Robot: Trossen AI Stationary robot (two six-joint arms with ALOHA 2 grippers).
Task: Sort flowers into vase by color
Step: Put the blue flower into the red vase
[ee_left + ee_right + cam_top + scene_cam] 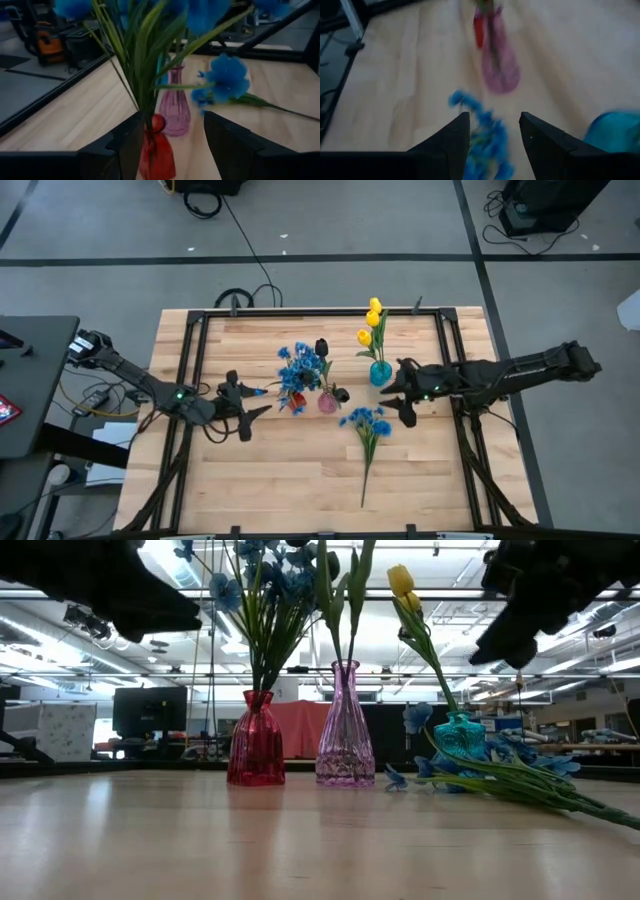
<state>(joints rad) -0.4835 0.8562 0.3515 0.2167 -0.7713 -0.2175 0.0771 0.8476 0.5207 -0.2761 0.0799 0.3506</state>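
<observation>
Three glass vases stand mid-table. The red vase (296, 402) holds blue blossoms (300, 366), the pink vase (328, 402) holds dark tulips (322, 347), and the teal vase (380, 373) holds yellow tulips (372, 318). One blue-blossom flower (367, 423) lies flat on the wood, its stem toward the near edge. My left gripper (266, 401) is open just left of the red vase (157, 150) and touches nothing. My right gripper (393, 404) is open, raised above the table, with the lying blue flower (485, 135) below it.
A black frame rail (300, 315) runs around the tabletop. Bare wood (270, 480) stretches along the near half of the table on both sides of the lying stem. The teal vase (615, 132) stands close beside my right gripper. Lab benches fill the room behind.
</observation>
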